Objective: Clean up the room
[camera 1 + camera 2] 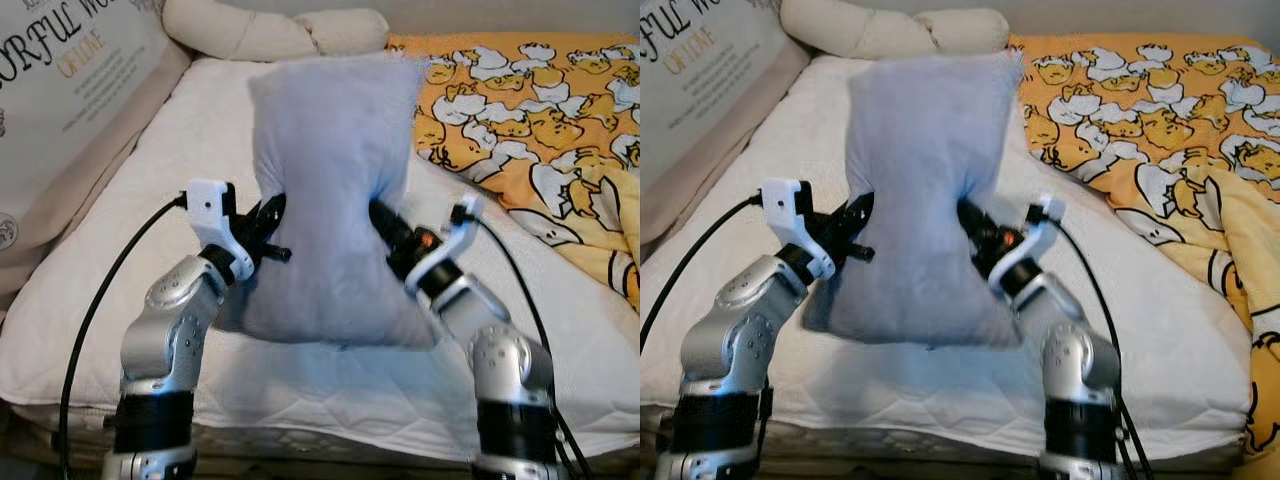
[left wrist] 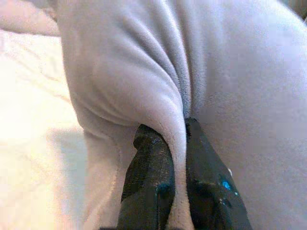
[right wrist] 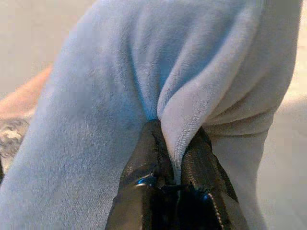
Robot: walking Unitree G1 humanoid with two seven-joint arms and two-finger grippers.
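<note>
Nearest you, the pale lavender pillow [image 1: 335,190] is held upright over the near middle of the white mattress [image 1: 150,200]: left gripper [image 1: 272,222] clamped on a fold of its left edge, right gripper [image 1: 383,222] clamped on a fold of its right edge, fabric pinched between both finger pairs. Beyond it, a cream bolster [image 1: 270,32] lies at the far end. A yellow duck-print blanket [image 1: 540,120] covers the right side, and a lettered cushion [image 1: 70,90] leans at far left.
</note>
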